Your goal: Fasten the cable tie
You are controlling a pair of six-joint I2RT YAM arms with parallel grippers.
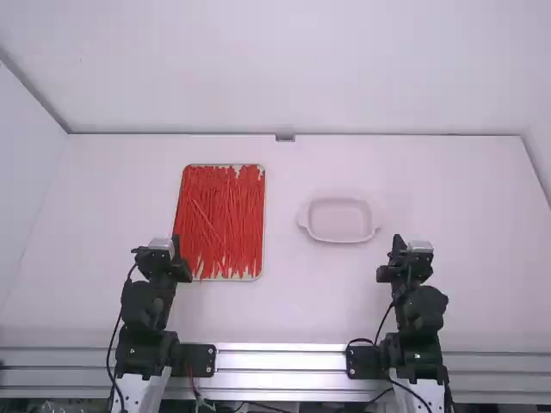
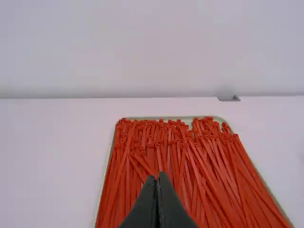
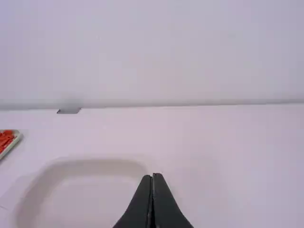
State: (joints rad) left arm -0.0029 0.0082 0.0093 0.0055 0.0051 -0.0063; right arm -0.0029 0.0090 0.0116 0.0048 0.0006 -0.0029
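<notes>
Now | left claw (image 2: 157, 176) closed | right claw (image 3: 152, 176) closed | cable ties (image 1: 221, 222) on tray (image 2: 190, 120) | white dish (image 1: 339, 238) beside

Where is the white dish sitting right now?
In the high view the white dish sits right of centre, beside the red cable ties and just ahead of the right claw.

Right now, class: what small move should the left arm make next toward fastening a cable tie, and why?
Probably open the left end effector and lower it onto the red cable ties: it is shut, empty, at the pile's near edge, and no tie is picked yet.
</notes>
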